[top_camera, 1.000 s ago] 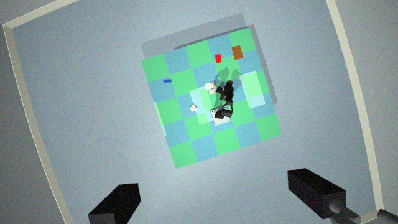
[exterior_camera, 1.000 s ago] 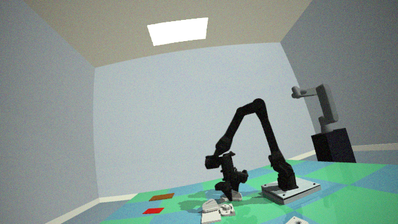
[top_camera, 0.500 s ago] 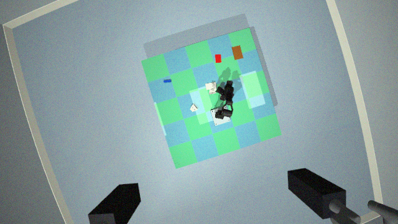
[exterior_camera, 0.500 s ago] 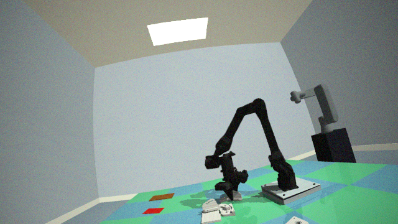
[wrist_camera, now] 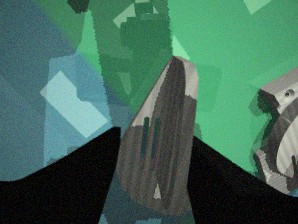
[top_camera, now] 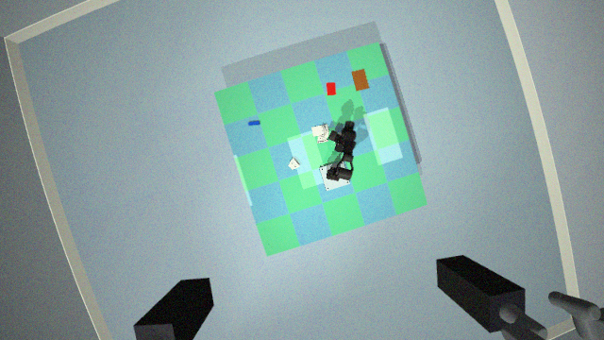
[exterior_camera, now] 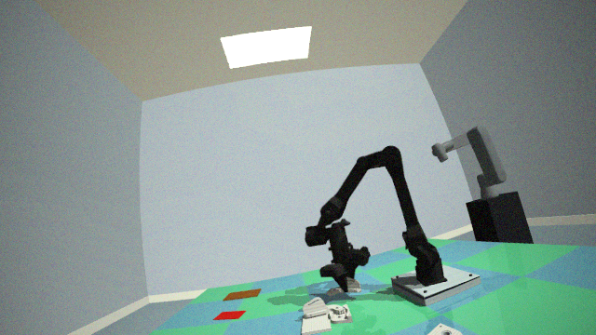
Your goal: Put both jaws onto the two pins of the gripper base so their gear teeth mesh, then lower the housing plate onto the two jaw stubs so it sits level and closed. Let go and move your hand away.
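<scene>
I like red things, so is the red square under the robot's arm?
No, the red square lies off to one side of the black arm.

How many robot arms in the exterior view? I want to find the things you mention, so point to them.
2. A black arm (top_camera: 348,142) (exterior_camera: 405,191) on the pale base plate (top_camera: 328,183) (exterior_camera: 458,278), and a grey arm (top_camera: 577,306) (exterior_camera: 486,155) on a black box (top_camera: 478,288) (exterior_camera: 500,219) behind, at right. Others could be out of frame.

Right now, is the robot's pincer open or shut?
Shut on a pale ridged part: the wrist view shows the black fingers of the pincer pressing it from both sides.
</scene>
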